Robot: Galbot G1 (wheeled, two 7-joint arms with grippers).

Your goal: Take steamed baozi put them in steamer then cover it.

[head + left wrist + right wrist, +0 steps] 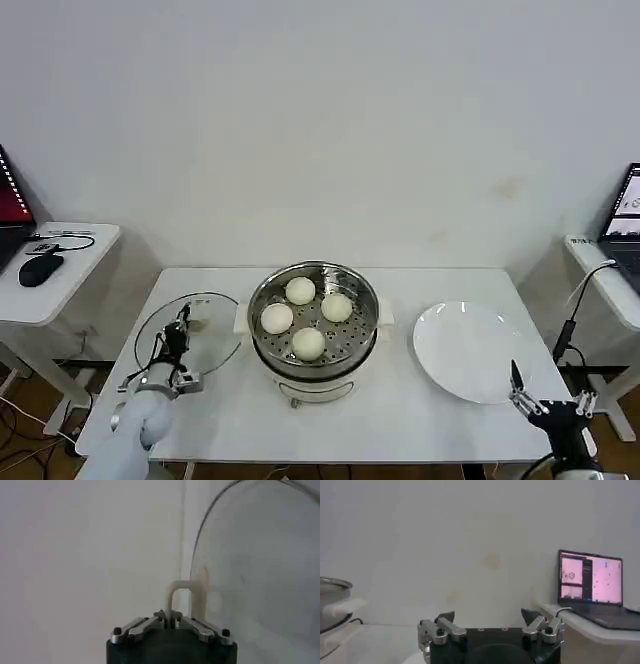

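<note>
The steamer (314,335) sits in the middle of the white table (230,405). It is a round, shiny metal pot on a white base, and its tray is full of little holes. Four steamed baozi (308,343) lie on the tray. They are small, round, smooth and cream-white, set in a ring, near each other but apart. In the right wrist view just an edge of the steamer (332,605) peeks in at the side.

The cover (205,330) is off the pot. It is a round, clear glass lid with a thin metal rim, and it is just to the left of the steamer. The table shows through the glass, so its edge is hard to follow. In the left wrist view, part of the cover (260,565) is cut off.

The left gripper (180,325) reaches over the cover from the near side. Its fingers are pressed together, pinching the pale handle (186,597) in the middle of the lid.

The flat white plate (465,350) lies to the right of the steamer. The right gripper (520,392) is held high by the near right corner of the table, close to the plate's edge. Its fingers are spread wide and hold nothing.

A laptop (592,582) with a lit screen stands on a side table to the right.
</note>
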